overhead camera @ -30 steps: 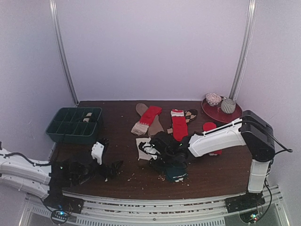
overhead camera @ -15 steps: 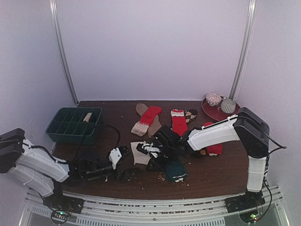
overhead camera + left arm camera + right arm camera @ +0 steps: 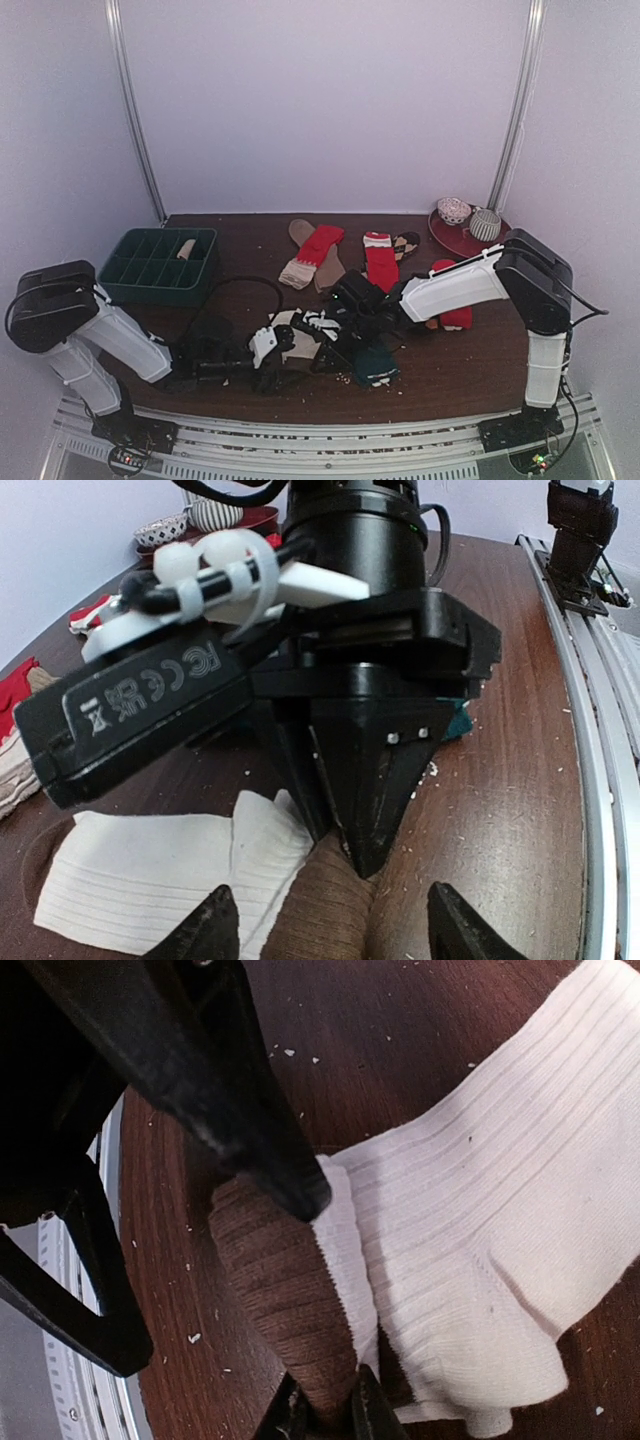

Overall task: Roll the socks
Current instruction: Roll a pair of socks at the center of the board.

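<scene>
A brown sock (image 3: 285,1290) lies partly on a flat cream sock (image 3: 480,1230) near the table's front middle. My right gripper (image 3: 328,1415) is shut on the brown sock's end; it shows in the top view (image 3: 325,335) too. My left gripper (image 3: 333,925) is open, its fingertips (image 3: 215,925) straddling the brown sock (image 3: 320,910) right below the right gripper's tips. The cream sock (image 3: 150,870) lies to its left. In the top view, a dark teal sock (image 3: 375,362) lies under the right arm. Red socks (image 3: 318,245) (image 3: 380,265) lie further back.
A dark green compartment tray (image 3: 155,265) stands at the back left. A red plate (image 3: 468,240) with two bowls stands at the back right. Another red sock (image 3: 452,315) lies behind the right arm. A metal rail (image 3: 330,435) runs along the near edge. Crumbs dot the table.
My left arm has swung from the front left to the middle, bringing its open gripper up to the right gripper. The right gripper has shifted slightly left, still low over the cream sock.
</scene>
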Robot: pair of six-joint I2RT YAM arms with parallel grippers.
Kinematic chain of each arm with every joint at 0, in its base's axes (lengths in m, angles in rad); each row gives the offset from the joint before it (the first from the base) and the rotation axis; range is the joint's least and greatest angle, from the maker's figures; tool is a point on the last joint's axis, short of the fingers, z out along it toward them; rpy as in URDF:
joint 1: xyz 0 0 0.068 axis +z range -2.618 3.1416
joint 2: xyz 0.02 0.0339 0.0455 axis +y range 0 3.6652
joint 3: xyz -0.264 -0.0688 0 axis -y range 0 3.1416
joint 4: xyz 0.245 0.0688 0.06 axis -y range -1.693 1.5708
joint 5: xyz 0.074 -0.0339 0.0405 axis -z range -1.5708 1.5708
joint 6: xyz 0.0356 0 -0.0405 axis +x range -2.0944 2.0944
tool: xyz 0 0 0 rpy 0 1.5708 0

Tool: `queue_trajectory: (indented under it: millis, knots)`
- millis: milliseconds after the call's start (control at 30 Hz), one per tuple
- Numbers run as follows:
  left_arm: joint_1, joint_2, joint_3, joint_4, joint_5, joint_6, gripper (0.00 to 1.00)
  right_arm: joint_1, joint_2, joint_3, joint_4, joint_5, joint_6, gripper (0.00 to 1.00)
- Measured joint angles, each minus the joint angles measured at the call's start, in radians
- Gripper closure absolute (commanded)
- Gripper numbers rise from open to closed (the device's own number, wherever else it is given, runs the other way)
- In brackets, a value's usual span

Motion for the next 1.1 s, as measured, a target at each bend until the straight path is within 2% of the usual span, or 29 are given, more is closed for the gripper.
queue_trajectory:
  millis: [133, 300, 433, 600, 700, 933, 1100]
  knots:
    - [0.000, 0.039, 0.000, 0.023, 0.003, -0.012, 0.46, -0.003, 0.004, 0.003, -0.002, -0.009, 0.000, 0.88]
    - [0.000, 0.089, 0.000, 0.035, -0.015, -0.021, 0.48, -0.006, 0.007, 0.008, -0.010, -0.015, -0.002, 0.88]
    - [0.000, 0.097, -0.003, 0.056, -0.038, -0.029, 0.57, -0.007, 0.008, 0.008, -0.011, -0.017, -0.008, 0.88]
    - [0.000, 0.110, -0.003, 0.068, -0.052, -0.038, 0.73, -0.009, 0.010, 0.008, -0.010, -0.024, -0.014, 0.88]
    - [0.000, 0.134, 0.004, 0.069, -0.052, -0.048, 1.00, -0.009, 0.010, 0.008, -0.009, -0.026, -0.014, 0.88]
    - [0.000, 0.152, 0.008, 0.081, -0.050, -0.103, 1.00, -0.010, 0.008, 0.002, -0.003, -0.024, -0.016, 0.72]
    - [0.000, 0.142, 0.022, 0.039, -0.058, -0.203, 1.00, -0.009, -0.053, -0.068, 0.036, 0.016, -0.010, 0.54]
